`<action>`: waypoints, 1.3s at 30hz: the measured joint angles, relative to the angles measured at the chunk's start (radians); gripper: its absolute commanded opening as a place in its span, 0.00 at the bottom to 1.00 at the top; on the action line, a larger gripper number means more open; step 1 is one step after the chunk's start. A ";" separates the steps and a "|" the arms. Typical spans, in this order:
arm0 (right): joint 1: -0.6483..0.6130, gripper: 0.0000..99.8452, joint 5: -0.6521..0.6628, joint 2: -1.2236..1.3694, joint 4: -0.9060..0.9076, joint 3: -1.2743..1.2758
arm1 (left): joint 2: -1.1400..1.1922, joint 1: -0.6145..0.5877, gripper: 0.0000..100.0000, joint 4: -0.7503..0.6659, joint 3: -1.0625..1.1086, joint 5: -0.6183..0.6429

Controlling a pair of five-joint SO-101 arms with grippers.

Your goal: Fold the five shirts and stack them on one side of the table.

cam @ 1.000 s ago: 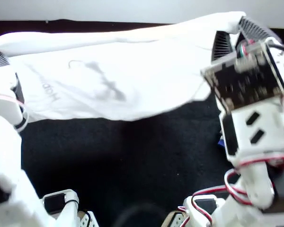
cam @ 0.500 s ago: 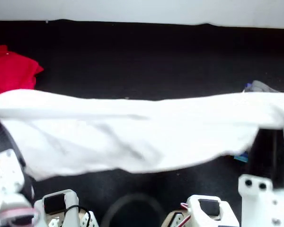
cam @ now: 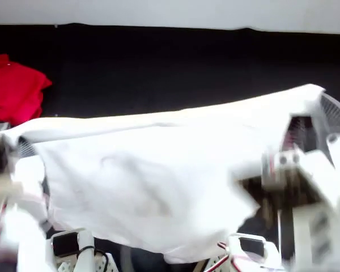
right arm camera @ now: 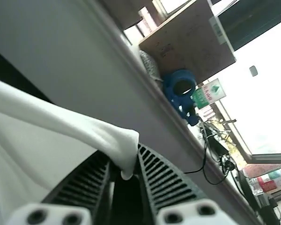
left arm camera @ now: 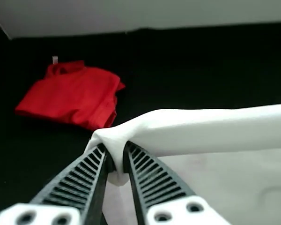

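A white shirt (cam: 153,175) hangs spread in the air over the near half of the black table, held up by both arms. My left gripper (left arm camera: 114,157) is shut on one bunched corner of the white shirt (left arm camera: 201,131); in the high view that corner sits at the left (cam: 17,136). My right gripper (right arm camera: 124,164) is shut on the other corner of the white shirt (right arm camera: 61,126), which in the high view is at the right (cam: 311,96). A folded red shirt (cam: 14,88) lies at the table's left side, also visible as the red shirt (left arm camera: 72,93).
The black table (cam: 170,68) stretches bare behind the hanging cloth up to the pale wall (cam: 170,11). The arm bases (cam: 73,246) stand at the near edge, partly covered by the shirt's lower hem.
The shirt was swung from high at the back, down low across the table, and is now held toward the front, the right corner higher than the left.
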 measured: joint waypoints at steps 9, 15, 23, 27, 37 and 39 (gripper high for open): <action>-0.049 0.01 -0.020 0.015 -0.322 0.640 | 0.258 0.028 0.01 -0.410 0.325 -0.071; -0.080 0.01 -0.037 0.018 -0.666 0.993 | 0.482 0.072 0.01 -0.552 0.330 -0.071; -0.212 0.01 -0.152 0.089 -0.810 1.189 | 0.499 0.017 0.01 -0.322 0.327 -0.074; -0.267 0.01 -0.273 0.236 -0.813 1.174 | 0.477 -0.081 0.01 -0.144 0.327 -0.143; -0.474 0.16 -0.520 0.778 -0.502 0.701 | 0.471 -0.247 0.01 -0.037 0.342 -0.227; -0.514 0.20 -0.571 0.893 -0.411 0.571 | 0.471 -0.247 0.01 -0.028 0.342 -0.227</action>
